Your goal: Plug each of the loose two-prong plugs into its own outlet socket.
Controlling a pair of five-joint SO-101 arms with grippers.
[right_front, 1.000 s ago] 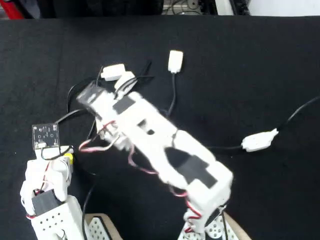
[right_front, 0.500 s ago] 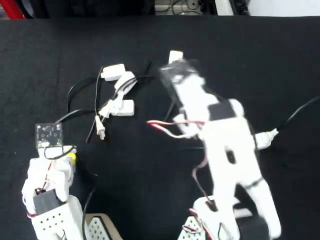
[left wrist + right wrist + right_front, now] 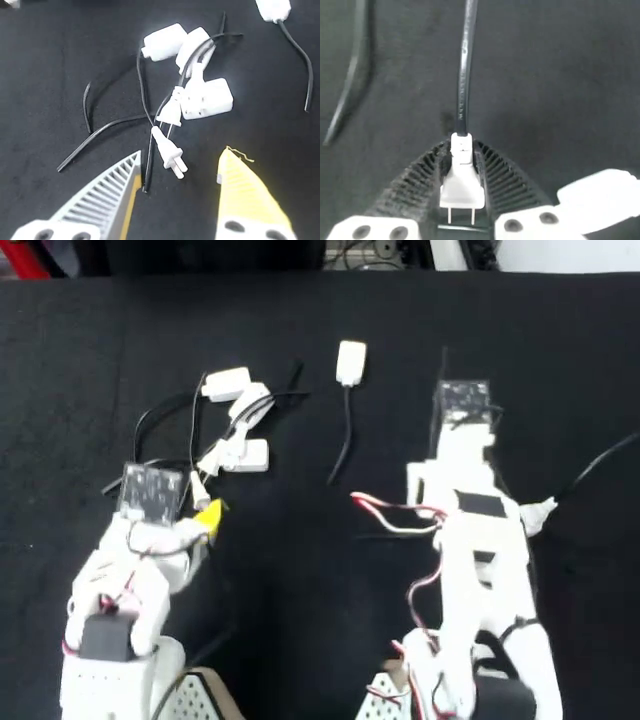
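The right gripper (image 3: pixel 461 150) pinches a smooth white two-prong plug (image 3: pixel 461 187) across its flat sides between ribbed black pads. This grip likely stops the plug twisting, though its 2 thin metal prongs point back toward the wrist. Its glossy black cord (image 3: pixel 464 75) runs straight out over the matte black cloth (image 3: pixel 560 360). The left gripper (image 3: pixel 182 151) is spread wide above a second loose plug (image 3: pixel 169 156). That plug lies just beside a blocky white outlet socket (image 3: pixel 207 98), and the gripper seems placed to straddle it.
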